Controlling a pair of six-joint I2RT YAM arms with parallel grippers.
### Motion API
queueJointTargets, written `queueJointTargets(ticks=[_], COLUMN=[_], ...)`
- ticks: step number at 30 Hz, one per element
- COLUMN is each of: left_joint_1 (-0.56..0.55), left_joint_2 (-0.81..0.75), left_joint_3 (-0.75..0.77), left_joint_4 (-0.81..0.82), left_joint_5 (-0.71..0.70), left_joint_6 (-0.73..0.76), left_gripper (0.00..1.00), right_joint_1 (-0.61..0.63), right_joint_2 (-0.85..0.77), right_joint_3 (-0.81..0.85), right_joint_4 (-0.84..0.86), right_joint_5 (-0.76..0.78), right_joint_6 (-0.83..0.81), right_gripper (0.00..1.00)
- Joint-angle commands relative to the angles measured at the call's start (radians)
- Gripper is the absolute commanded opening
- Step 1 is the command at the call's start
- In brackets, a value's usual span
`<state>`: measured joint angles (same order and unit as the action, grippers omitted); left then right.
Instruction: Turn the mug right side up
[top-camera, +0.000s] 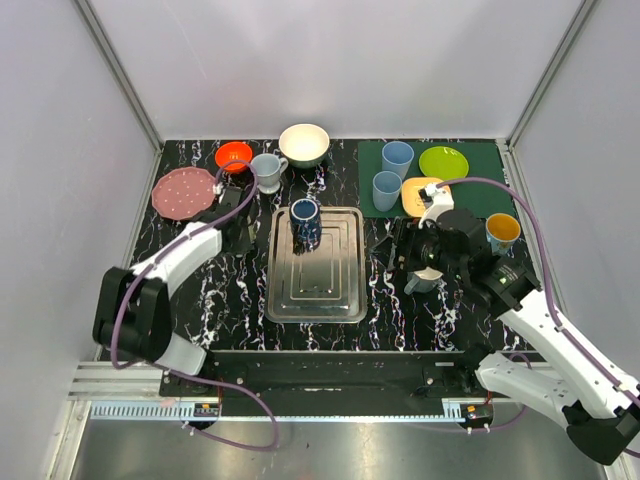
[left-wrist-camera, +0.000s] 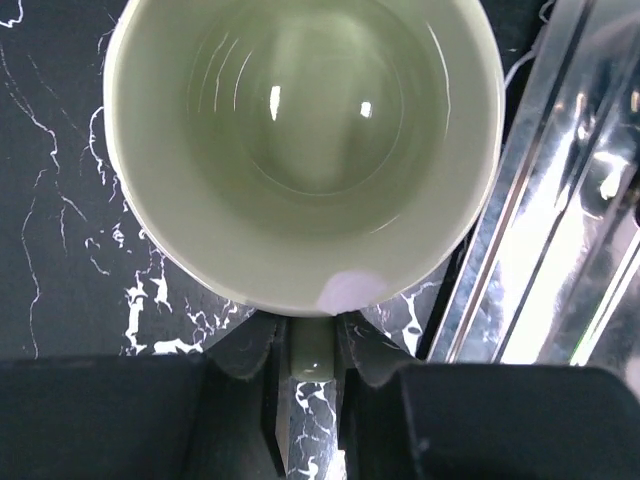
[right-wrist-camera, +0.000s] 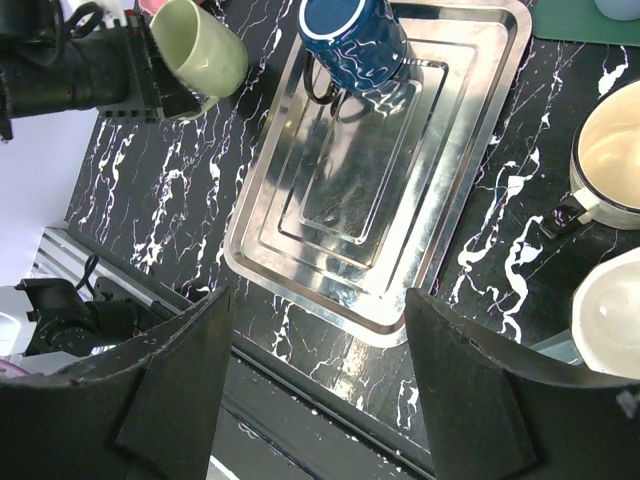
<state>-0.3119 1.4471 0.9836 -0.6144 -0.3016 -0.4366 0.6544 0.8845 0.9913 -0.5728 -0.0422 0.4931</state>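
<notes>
The left gripper (left-wrist-camera: 312, 345) is clamped on the handle of the green mug (right-wrist-camera: 200, 55), holding it tilted just left of the tray (right-wrist-camera: 480, 170) bearing 1 blue mug (right-wrist-camera: 352, 40), while the right gripper (right-wrist-camera: 318, 330) hovers with its jaws apart.

A pale green mug (left-wrist-camera: 300, 150), a white-streaked blue mug (right-wrist-camera: 352, 40), black marbled table (right-wrist-camera: 500, 250).
</notes>
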Motion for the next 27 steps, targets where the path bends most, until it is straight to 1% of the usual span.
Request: queueJointTargets(ticks=[1,8,12,15,16,17,19,20,23,24,26,27], left_joint_1=[0.031,0.089,0.092,0.096,0.097,0.099,0.100,0.100,0.100,0.100,0.088,0.076], left_joint_2=[0.056,0.177,0.240,0.268,0.274,0.274,0.271,0.266,0.222,0.175,0.100,0.014], left_joint_3=[0.095,0.174,0.233,0.240,0.240,0.240,0.236,0.236,0.233,0.233,0.213,0.184], left_joint_4=[0.146,0.162,0.156,0.154,0.154,0.153,0.154,0.153,0.134,0.122,0.104,0.105], left_joint_5=[-0.011,-0.010,-0.002,-0.005,-0.005,-0.005,-0.002,-0.002,-0.008,-0.011,-0.005,-0.002], left_joint_6=[0.019,0.047,0.065,0.065,0.065,0.064,0.061,0.061,0.044,0.032,-0.002,-0.011], left_gripper=[0.00,0.00,0.00,0.05,0.09,0.16,0.27,0.37,0.52,0.58,0.65,0.85], right_joint_1=[0.004,0.005,0.004,0.005,0.005,0.005,0.005,0.005,0.005,0.004,0.004,0.004], right_joint_2=[-0.022,-0.016,-0.015,-0.010,-0.010,-0.007,0.001,0.005,0.013,0.013,0.013,0.014], right_joint_3=[-0.006,-0.022,-0.020,-0.019,-0.019,-0.019,-0.020,-0.020,-0.019,-0.019,-0.020,-0.022], right_joint_4=[0.013,0.014,0.002,0.001,0.001,0.001,0.004,0.004,0.007,0.007,0.010,0.008], right_joint_5=[0.007,0.002,0.016,0.022,0.022,0.022,0.022,0.021,0.013,0.013,0.011,0.011], right_joint_6=[-0.002,-0.001,-0.010,-0.013,-0.013,-0.013,-0.016,-0.016,-0.014,-0.014,-0.016,-0.016], right_gripper=[0.73,0.73,0.73,0.73,0.73,0.73,0.73,0.73,0.73,0.73,0.73,0.73])
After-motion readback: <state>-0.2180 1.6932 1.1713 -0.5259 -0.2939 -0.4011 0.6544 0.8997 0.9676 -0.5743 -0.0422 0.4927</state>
